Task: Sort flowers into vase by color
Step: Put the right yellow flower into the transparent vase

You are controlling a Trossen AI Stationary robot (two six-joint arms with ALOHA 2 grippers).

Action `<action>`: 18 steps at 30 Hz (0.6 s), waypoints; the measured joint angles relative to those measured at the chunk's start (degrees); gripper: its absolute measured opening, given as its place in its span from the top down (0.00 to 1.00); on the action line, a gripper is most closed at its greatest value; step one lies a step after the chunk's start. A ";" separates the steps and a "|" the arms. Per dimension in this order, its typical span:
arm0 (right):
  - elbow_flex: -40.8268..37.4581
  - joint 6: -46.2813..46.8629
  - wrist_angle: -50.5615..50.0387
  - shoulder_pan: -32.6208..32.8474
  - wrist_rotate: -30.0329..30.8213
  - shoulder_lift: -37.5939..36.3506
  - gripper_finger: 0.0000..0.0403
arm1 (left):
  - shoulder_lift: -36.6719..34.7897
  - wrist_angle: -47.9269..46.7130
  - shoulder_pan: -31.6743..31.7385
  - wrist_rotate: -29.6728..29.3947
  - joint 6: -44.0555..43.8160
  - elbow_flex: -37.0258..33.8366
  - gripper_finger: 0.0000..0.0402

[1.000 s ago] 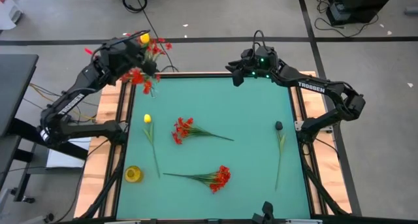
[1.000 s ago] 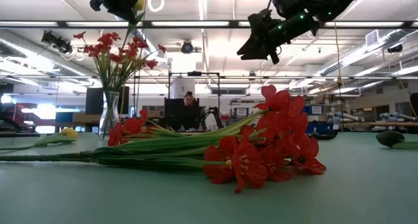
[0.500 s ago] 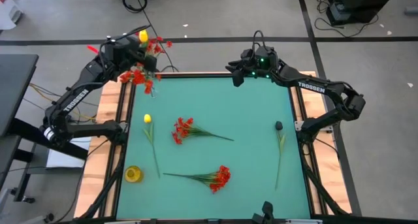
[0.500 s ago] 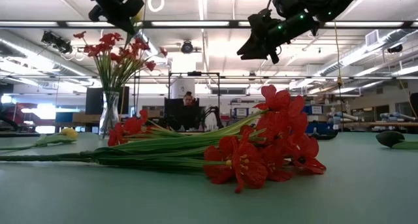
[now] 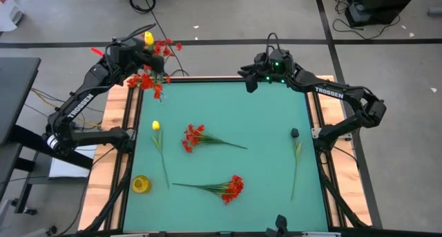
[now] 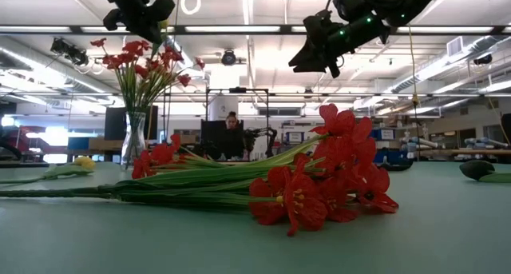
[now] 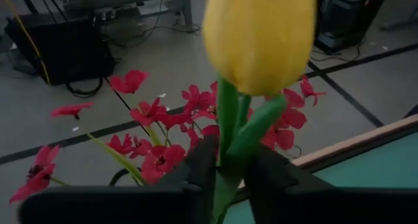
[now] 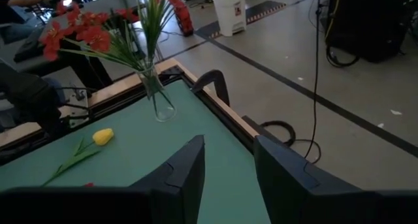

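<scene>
My left gripper [image 5: 140, 48] hangs high over the table's far-left corner, opening around a yellow tulip [image 5: 148, 38], whose bud [image 7: 261, 34] fills its wrist view. Just below stands a glass vase [image 8: 159, 96] holding red sprays [image 5: 148, 79] [image 6: 140, 62]. A second yellow tulip [image 5: 156, 126] and two red sprays [image 5: 193, 136] [image 5: 231, 188] lie flat on the green mat. My right gripper [image 5: 250, 81] [image 8: 228, 160] waits open above the far edge, touching nothing. My left gripper is opening around the tulip's green stem [image 7: 228, 129] just under the bud between its two fingers [image 7: 201, 166]. The bud stands out past the fingertips, lifted clear above the vase's red blossoms. The stem behind the fingers is hidden by the gripper.
A round yellow container [image 5: 141, 184] sits by the near-left edge. A dark-headed flower [image 5: 295, 133] lies along the right side. Wooden rails [image 5: 114, 126] border the mat. A person sits at a desk far behind the table [image 6: 231, 122].
My left gripper has carried the yellow tulip a little toward the table's left and far edge, starting to open around its stem above the vase's red blossoms. Everything on the mat has kept still.
</scene>
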 joint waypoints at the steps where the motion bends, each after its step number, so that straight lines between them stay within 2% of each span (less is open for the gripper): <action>1: 0.00 0.12 0.01 0.05 -0.22 0.01 0.65 | -0.01 -0.08 0.00 -0.02 -0.74 0.00 0.76; 11: 0.00 1.88 -0.13 0.08 -2.36 0.01 0.65 | -0.87 -7.46 -0.02 -3.03 -5.82 -0.02 0.38; 14: 0.00 2.10 -0.58 0.10 -3.66 0.01 0.65 | -1.87 -8.69 -0.22 -2.79 -5.88 1.51 0.32; 18: 0.00 3.14 -2.41 0.10 -4.12 0.01 0.65 | -2.81 -12.84 -1.35 -1.98 -5.52 6.57 0.31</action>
